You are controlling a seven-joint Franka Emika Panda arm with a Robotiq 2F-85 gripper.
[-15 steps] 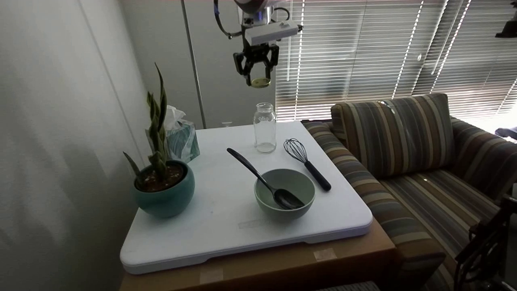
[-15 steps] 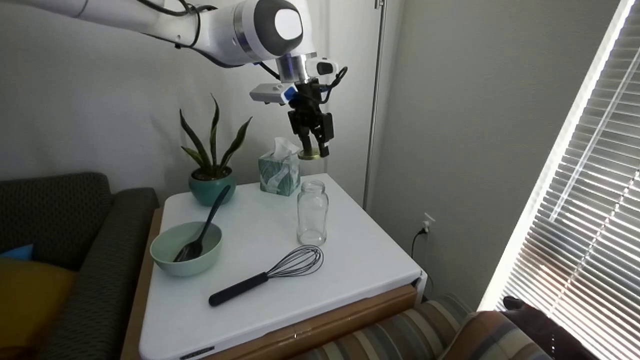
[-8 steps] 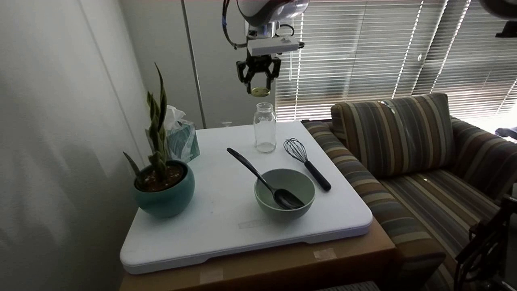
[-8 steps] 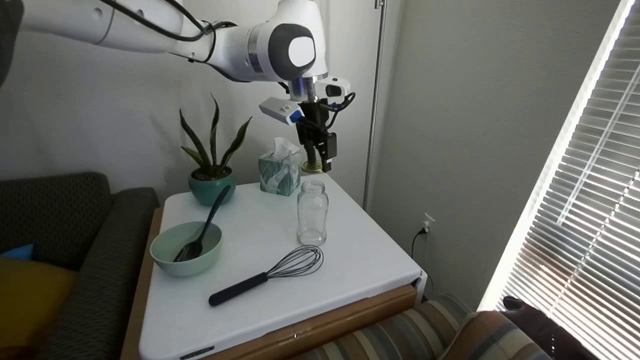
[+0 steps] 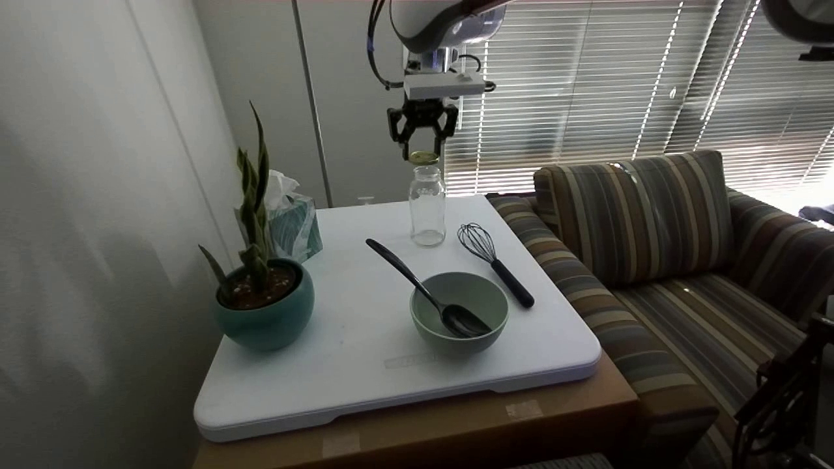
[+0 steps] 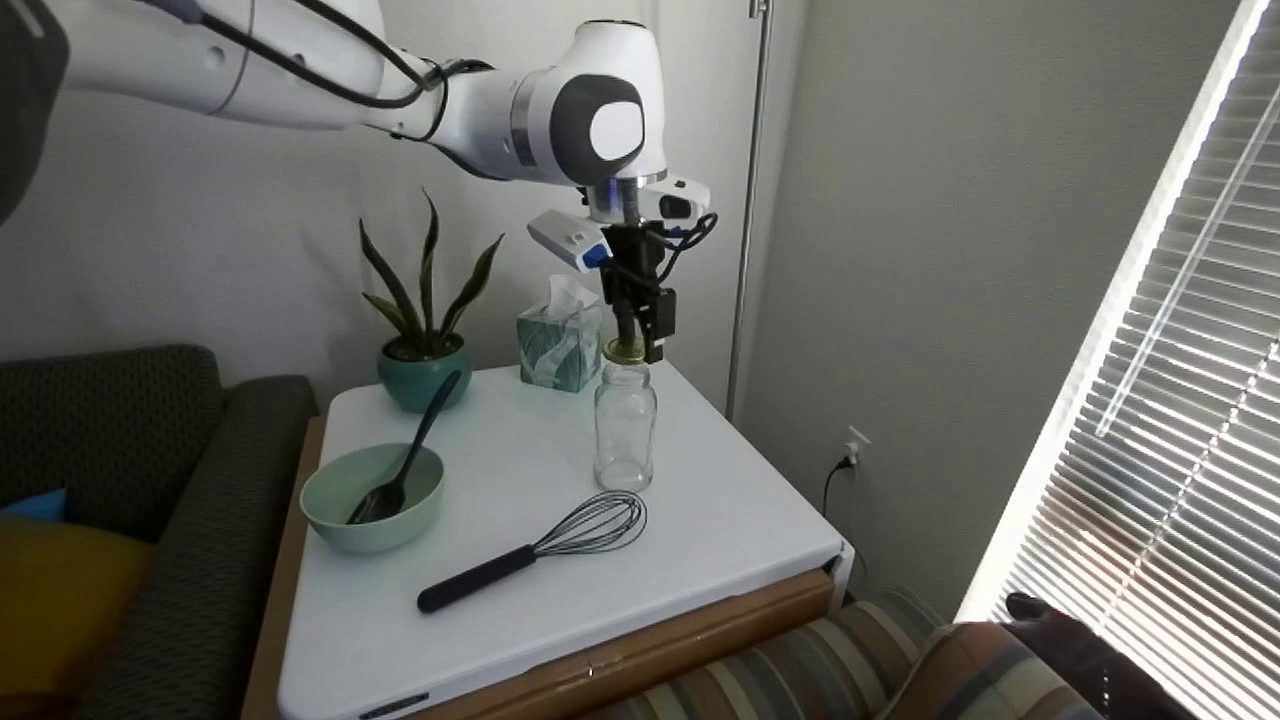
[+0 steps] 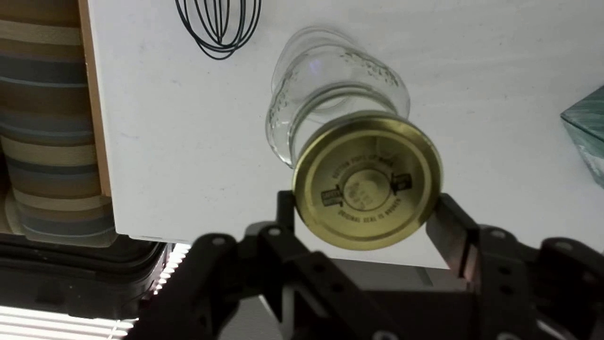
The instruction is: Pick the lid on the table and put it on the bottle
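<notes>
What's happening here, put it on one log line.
claw: gripping lid | lid: just above bottle, not seated | bottle: upright, uncapped

In both exterior views we see dim, uneven light, daylight entering through the blinds (image 6: 1160, 470), which burn out to white in places. Soft shadows lie on the grey wall (image 5: 98, 260). In the wrist view we note a faint violet glint in the bottle (image 7: 339, 71), legible lettering on the lid (image 7: 367, 184), and a dark gripper (image 7: 366, 206), its nearest parts out of focus.
</notes>
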